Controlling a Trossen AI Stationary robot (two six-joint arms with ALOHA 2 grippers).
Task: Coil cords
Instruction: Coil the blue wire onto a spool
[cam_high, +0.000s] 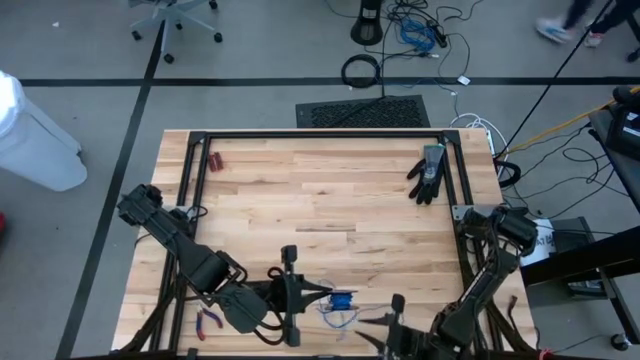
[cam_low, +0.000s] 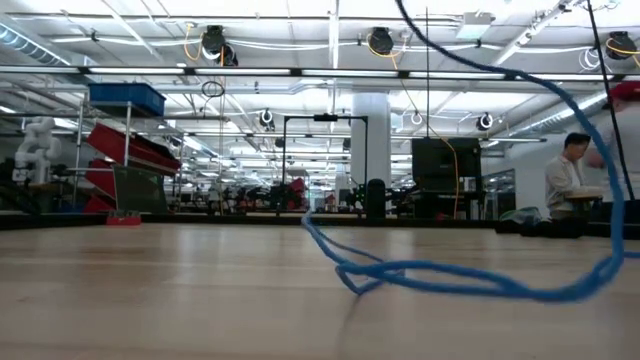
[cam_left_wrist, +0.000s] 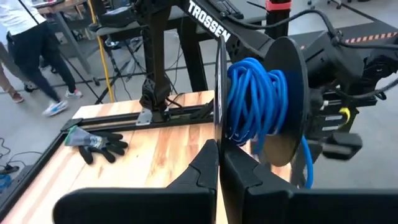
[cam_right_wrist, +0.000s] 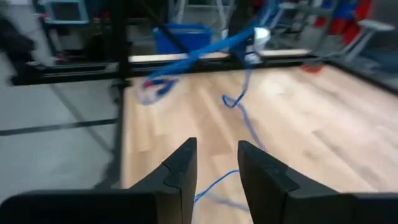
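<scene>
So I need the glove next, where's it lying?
In the high view the black glove lies on the table's far right side, just inside the black frame's right rail, away from both arms.

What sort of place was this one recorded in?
Most likely a large open robotics lab or workshop: a wooden table on a grey taped floor, ceiling lights over long benches, a red-and-blue rack, a person working.

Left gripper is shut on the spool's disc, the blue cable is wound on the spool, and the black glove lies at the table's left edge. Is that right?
Not quite. The high view shows the black glove near the table's right edge, not the left. The rest stands: in the left wrist view the left gripper is shut on the spool's disc, with the blue cable wound on it.
</scene>
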